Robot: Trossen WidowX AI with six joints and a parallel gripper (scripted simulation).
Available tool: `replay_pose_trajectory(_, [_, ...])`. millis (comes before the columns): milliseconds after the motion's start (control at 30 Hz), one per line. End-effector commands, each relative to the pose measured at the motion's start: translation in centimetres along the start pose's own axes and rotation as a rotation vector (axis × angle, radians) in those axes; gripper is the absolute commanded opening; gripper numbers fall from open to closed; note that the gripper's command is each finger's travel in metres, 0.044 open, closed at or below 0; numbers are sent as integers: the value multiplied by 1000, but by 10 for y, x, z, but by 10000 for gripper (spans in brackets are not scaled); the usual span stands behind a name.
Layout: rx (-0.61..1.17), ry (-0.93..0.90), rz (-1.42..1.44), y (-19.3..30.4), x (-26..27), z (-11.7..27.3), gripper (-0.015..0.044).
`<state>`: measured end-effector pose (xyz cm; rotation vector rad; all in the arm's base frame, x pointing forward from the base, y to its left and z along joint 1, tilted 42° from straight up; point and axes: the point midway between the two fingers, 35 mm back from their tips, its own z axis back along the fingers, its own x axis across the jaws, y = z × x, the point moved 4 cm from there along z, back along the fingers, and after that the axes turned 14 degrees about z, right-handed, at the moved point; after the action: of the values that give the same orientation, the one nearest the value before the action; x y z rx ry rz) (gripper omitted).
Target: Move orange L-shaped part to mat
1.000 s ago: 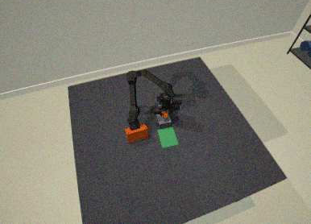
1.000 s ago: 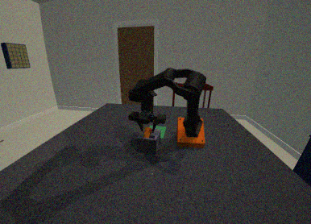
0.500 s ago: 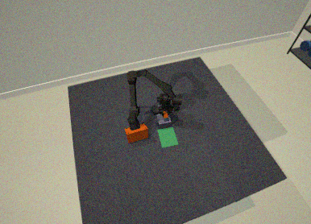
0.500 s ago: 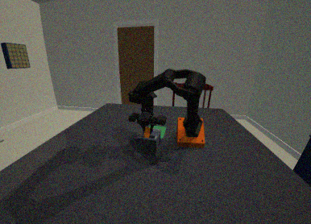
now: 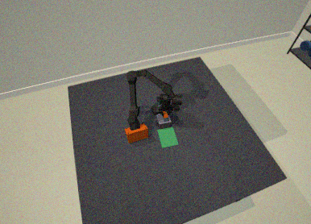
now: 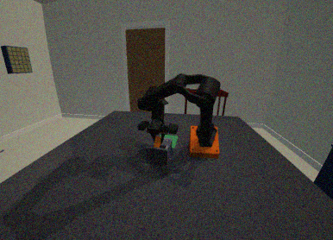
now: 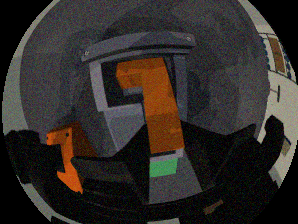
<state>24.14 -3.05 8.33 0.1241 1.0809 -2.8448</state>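
Observation:
The orange L-shaped part (image 5: 165, 114) (image 6: 157, 142) (image 7: 159, 100) is tilted. Its L-shaped end is low at the pocket's far end in the wrist view, and its straight end is raised toward the camera. The grey tray (image 5: 164, 124) (image 6: 157, 156) (image 7: 125, 126) stands under it, with part of the dark pocket showing. My gripper (image 5: 164, 111) (image 6: 158, 137) (image 7: 162, 126) is shut on the part, one finger on each side of the straight end. Whether the L-shaped end touches the tray is unclear. The green mat (image 5: 167, 138) (image 6: 172, 141) (image 7: 163, 168) lies beside the tray.
The arm's orange base (image 5: 138, 134) (image 6: 204, 150) stands to one side of the tray and mat. Tray and mat lie close together on the dark floor covering (image 5: 121, 180) (image 6: 241, 188).

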Motion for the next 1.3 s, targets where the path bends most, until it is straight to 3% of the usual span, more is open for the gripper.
replay_pose_trajectory(0, [0,0,2,0,0,2,0])
replay_pose_trajectory(1267, [0,2,-1,0,0,61,0])
